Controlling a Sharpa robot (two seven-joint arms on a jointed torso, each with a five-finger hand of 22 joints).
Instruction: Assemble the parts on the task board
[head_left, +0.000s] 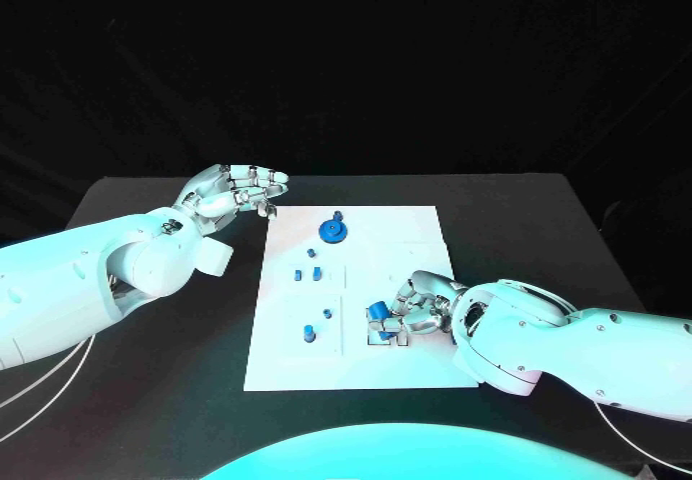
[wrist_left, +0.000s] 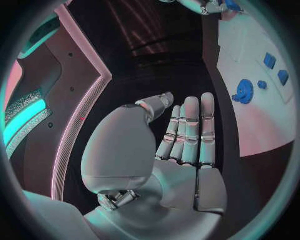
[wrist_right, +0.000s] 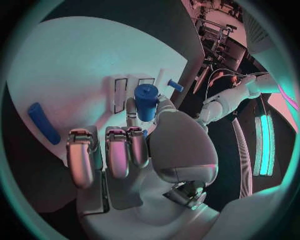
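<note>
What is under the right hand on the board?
Under the right hand lie the white board and some small blue parts; the hand holds a blue cylinder upright. The slots beneath the fingers are partly visible.

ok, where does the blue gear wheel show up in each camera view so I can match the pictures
Head view: the blue gear lies at the far end of the white board, near the left hand.
Left wrist view: the gear sits on the board, beyond the fingers.
Right wrist view: I cannot find it.
Shared landmark: the white board, also in the right wrist view.
</note>
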